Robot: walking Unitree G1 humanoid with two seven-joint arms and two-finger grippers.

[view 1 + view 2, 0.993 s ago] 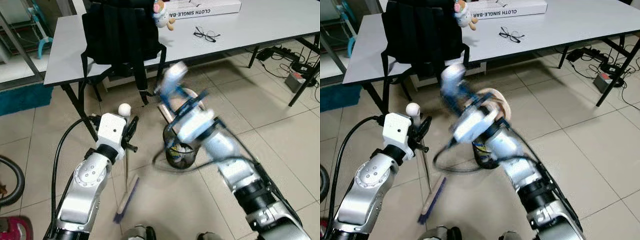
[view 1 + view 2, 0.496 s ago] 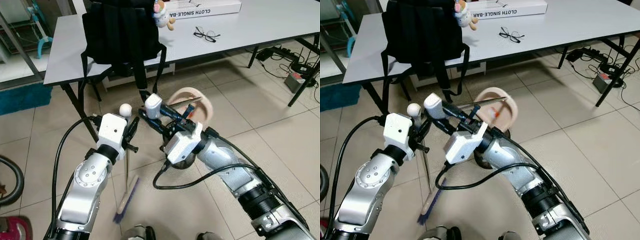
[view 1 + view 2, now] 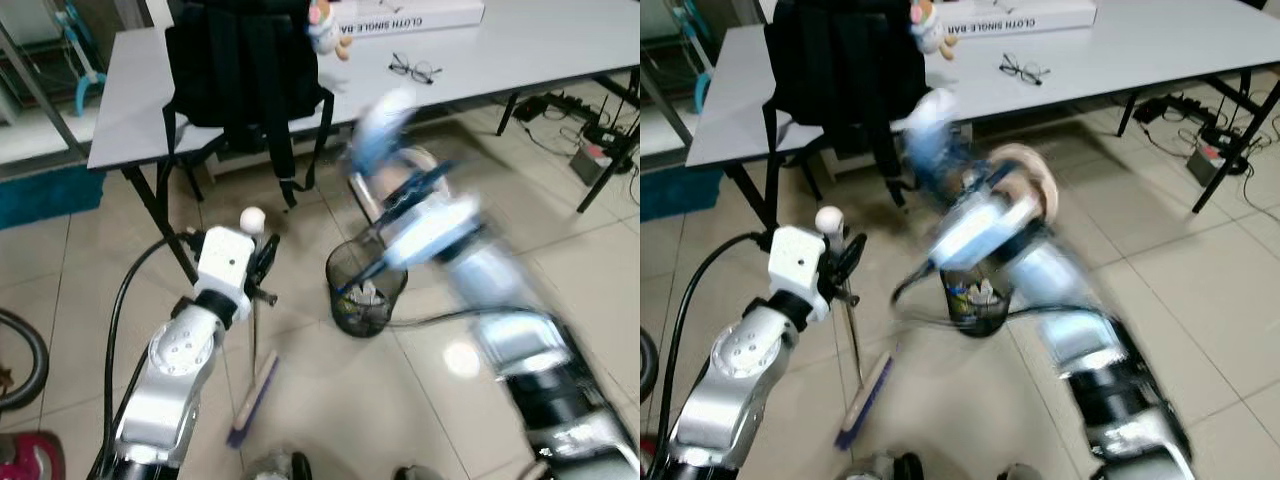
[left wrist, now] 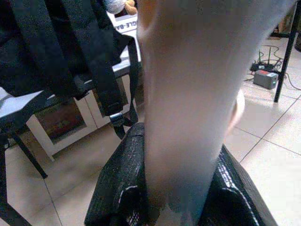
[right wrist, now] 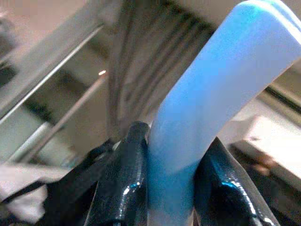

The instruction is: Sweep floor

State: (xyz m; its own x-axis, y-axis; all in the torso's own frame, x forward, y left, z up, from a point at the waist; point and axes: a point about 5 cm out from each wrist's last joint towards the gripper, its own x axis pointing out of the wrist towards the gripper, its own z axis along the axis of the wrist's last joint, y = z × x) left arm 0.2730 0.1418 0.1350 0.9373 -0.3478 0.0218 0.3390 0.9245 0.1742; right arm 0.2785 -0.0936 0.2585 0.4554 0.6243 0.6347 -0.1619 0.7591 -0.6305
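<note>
Pale wooden broom (image 3: 254,375) stands upright on the tiled floor (image 3: 420,420), its stick clamped in the left gripper (image 3: 262,268); light and stiff, it is best held high. Right gripper (image 5: 164,188) pinches a blue dustpan handle (image 5: 207,94) over the mesh bin (image 3: 365,290).

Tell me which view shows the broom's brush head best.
The left eye view: the brush head lies on the floor, unblurred and unobstructed. The right eye view shows it too, lower left. The left wrist view shows the pale handle between the left gripper's fingers.
</note>
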